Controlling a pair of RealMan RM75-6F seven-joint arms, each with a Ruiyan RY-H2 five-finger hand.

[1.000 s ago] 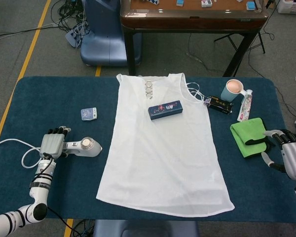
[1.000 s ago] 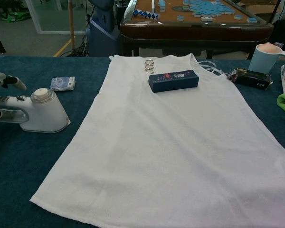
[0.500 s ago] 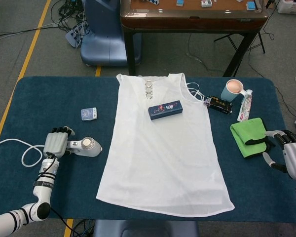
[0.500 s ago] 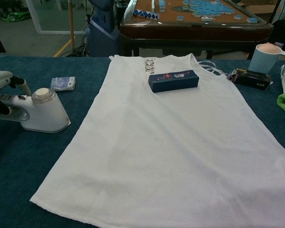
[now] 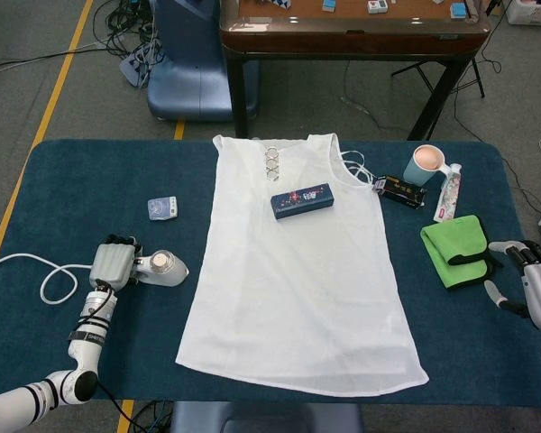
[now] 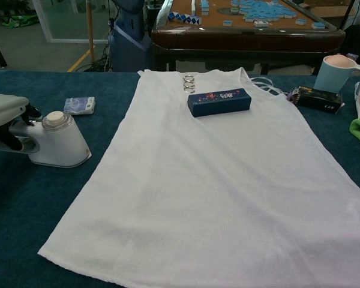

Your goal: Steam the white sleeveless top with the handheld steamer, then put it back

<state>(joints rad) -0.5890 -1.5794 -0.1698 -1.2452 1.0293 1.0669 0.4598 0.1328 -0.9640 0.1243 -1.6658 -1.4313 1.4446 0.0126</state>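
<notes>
left hand [image 5: 112,263] at 9 o'clock, fingers wrapped around the handle of the steamer [image 5: 161,268], which stands on the table [image 5: 63,189]. right hand [image 5: 534,289] at 3 o'clock, fingers apart, holding nothing. top [image 5: 298,271] lies flat at centre, a box [image 5: 302,200] on it toward 12 o'clock.

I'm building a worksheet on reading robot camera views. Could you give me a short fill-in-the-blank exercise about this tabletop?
1. The navy box lies on the white ____.
2. The left robot hand is on the handle of the ____.
3. The folded cloth near the right robot hand is ____ in colour.
4. The steamer's cord trails toward the table's ____ edge.

Missing words: top; steamer; green; left
</notes>
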